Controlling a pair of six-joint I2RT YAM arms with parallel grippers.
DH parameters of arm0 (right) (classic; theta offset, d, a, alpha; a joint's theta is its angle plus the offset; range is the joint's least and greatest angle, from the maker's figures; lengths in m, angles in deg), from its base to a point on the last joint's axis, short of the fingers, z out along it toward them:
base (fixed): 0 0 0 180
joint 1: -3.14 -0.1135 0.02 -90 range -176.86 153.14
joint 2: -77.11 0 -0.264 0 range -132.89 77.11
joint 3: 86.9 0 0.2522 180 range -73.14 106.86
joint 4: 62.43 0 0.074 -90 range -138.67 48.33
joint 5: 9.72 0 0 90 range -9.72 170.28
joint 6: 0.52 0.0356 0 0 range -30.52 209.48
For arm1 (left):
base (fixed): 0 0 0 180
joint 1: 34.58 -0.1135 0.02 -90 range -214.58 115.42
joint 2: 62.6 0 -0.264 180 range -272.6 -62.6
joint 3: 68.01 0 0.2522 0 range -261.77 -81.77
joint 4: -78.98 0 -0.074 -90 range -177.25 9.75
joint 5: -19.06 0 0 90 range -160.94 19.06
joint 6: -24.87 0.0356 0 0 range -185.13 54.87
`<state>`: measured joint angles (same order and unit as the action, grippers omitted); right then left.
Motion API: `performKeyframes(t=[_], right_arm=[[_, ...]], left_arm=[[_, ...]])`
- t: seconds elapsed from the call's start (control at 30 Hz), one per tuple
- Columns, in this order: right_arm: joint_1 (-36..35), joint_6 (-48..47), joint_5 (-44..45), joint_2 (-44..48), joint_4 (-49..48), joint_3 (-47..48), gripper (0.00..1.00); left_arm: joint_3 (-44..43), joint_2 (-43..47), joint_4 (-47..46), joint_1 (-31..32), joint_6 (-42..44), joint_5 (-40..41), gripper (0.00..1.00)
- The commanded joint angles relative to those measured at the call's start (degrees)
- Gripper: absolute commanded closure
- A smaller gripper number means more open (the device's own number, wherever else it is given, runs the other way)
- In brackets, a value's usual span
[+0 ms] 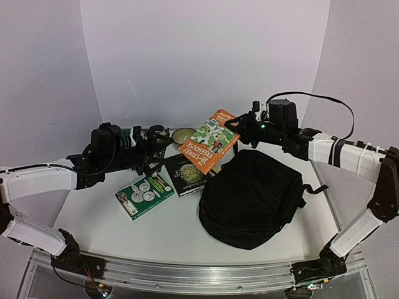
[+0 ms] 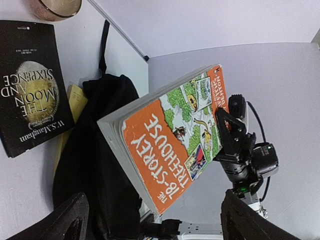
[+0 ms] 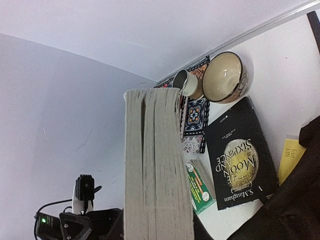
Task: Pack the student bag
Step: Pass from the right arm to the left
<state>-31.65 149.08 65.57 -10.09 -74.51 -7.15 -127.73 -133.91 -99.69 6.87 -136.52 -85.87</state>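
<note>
The student bag (image 1: 252, 196) lies on the table's right half, a soft black backpack, also seen in the left wrist view (image 2: 100, 165). An orange paperback (image 1: 210, 141) hangs tilted in the air above the bag's far left corner. My right gripper (image 1: 240, 123) is shut on the book's far end. In the right wrist view the book's grey page edge (image 3: 157, 170) fills the space between the jaws. My left gripper (image 1: 151, 159) stands open left of the book, clear of it. Both of its fingers (image 2: 70, 220) spread wide at the bottom of the left wrist view, under the orange cover (image 2: 175, 135).
A black paperback (image 1: 184, 174) and a green book (image 1: 144, 194) lie flat left of the bag. A bowl (image 1: 184, 134) and a mug (image 1: 156, 132) stand behind them, the mug on a patterned mat (image 3: 195, 117). A yellow sheet (image 3: 290, 155) pokes out from under the bag.
</note>
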Motion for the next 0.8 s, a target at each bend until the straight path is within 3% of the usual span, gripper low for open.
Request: performKeyframes(t=[0.0,0.77], right_arm=[[0.0,4.3,3.3,4.0,-12.3,0.9,1.00],[-1.1,10.8,3.5,6.1,-20.1,-1.2,1.00]], left_arm=[[0.1,-1.2,-10.2,1.1,-5.3,2.0,0.06],[-9.6,-19.0,-27.7,5.5,-10.6,2.7,0.07]])
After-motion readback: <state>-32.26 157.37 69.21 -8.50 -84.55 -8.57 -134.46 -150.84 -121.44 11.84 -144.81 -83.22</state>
